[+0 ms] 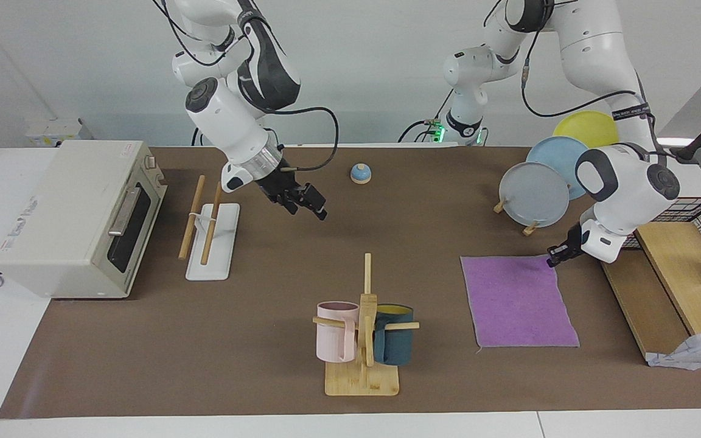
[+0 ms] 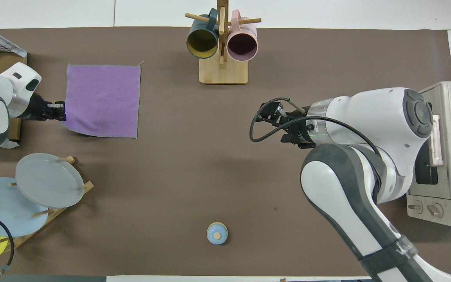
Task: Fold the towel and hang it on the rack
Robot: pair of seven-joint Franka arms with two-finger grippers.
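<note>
Facing view: the purple towel (image 1: pixel 518 301) lies flat and unfolded on the brown bench (image 1: pixel 253 365) toward the left arm's end, and the left claw (image 1: pixel 555 255) is pinched on its corner nearest the robots, likely to begin the fold. The right claw (image 1: pixel 305 204) waits raised beside the rack (image 1: pixel 212 234); it is open, but I cannot tell how wide its gap is. Overhead view: the left claw (image 2: pixel 56 111) grips the towel (image 2: pixel 102 100) at its edge, that corner slightly lifted.

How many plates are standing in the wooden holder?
3, at the left arm's end of the table: grey plate farthest from the robots, blue plate in the middle, yellow plate nearest them.
</note>
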